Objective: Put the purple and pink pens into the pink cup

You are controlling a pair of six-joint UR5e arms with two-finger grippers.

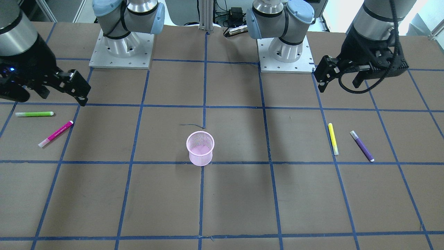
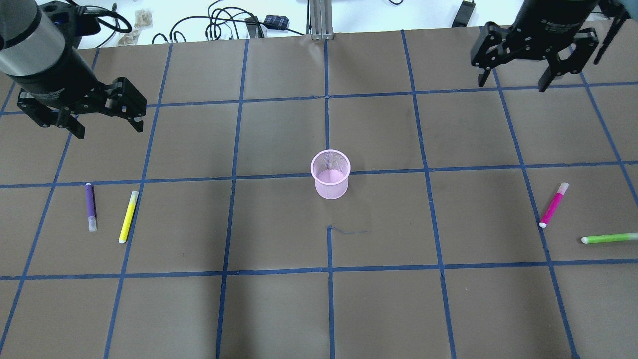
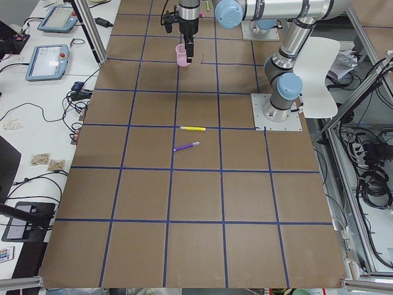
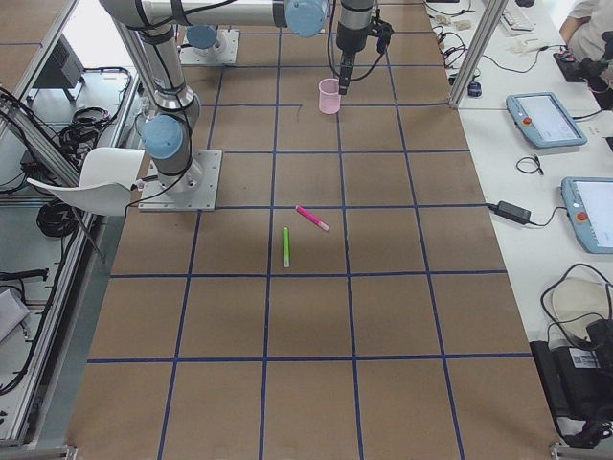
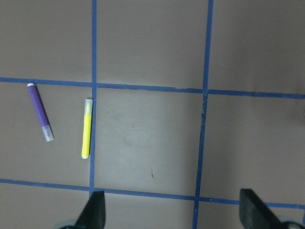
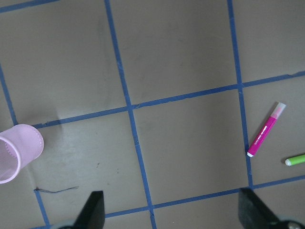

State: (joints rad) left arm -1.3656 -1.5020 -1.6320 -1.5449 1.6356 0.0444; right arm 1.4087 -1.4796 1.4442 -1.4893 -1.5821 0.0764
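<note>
The pink mesh cup point(image 2: 330, 174) stands upright and empty at the table's middle. The purple pen point(image 2: 90, 207) lies flat on the left side, and also shows in the left wrist view point(image 5: 40, 112). The pink pen point(image 2: 553, 205) lies flat on the right side, and also shows in the right wrist view point(image 6: 265, 130). My left gripper point(image 2: 108, 130) hangs open and empty above the table, beyond the purple pen. My right gripper point(image 2: 512, 85) hangs open and empty at the far right, well beyond the pink pen.
A yellow pen point(image 2: 128, 217) lies next to the purple pen. A green pen point(image 2: 609, 238) lies near the pink pen, by the right edge. Blue tape lines grid the brown table. Cables and boxes lie past the far edge.
</note>
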